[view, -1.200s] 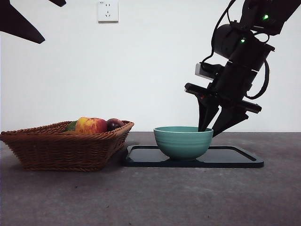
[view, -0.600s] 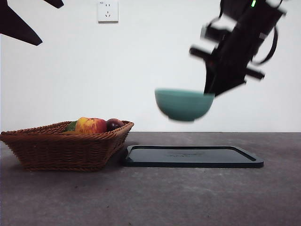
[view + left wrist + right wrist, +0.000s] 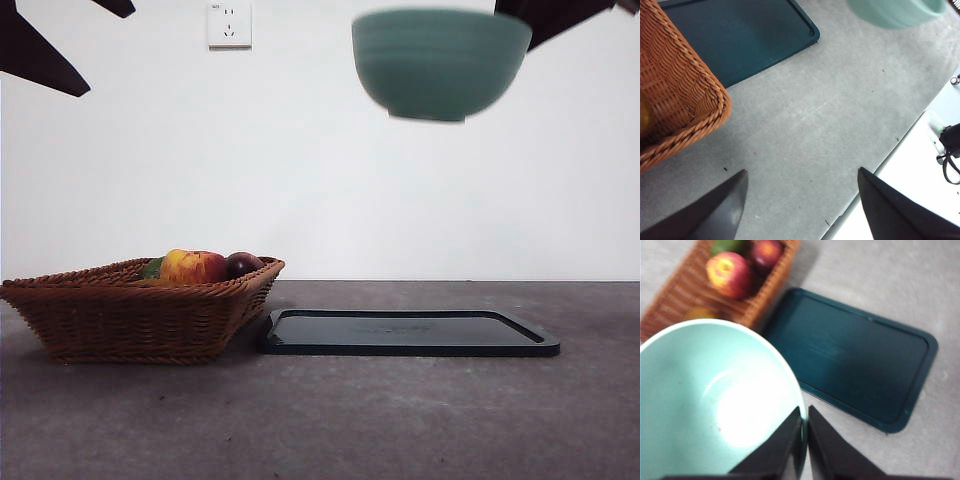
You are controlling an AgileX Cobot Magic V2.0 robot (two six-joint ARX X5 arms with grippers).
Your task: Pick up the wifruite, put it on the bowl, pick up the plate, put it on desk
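Note:
My right gripper (image 3: 805, 426) is shut on the rim of the mint-teal bowl (image 3: 715, 400), one jaw inside and one outside. The bowl (image 3: 440, 60) hangs high above the desk (image 3: 330, 420), and its inside is bare. Below it the plate (image 3: 410, 333), a dark teal rectangular tray, lies flat on the desk with nothing on it. The wifruite (image 3: 700, 313) shows only as a dull brownish fruit in the basket, partly behind the bowl's rim. My left gripper (image 3: 800, 200) is open over bare desk beside the basket.
A wicker basket (image 3: 130, 315) stands left of the plate and touches its corner. It holds a red-and-yellow apple (image 3: 192, 266), a dark plum (image 3: 243, 263) and a green fruit (image 3: 152, 268). The desk's edge (image 3: 890, 155) runs near the left gripper.
The right gripper has lifted the bowl off the plate, from resting on it to high near the top of the front view. The plate is now bare. The left arm has not moved.

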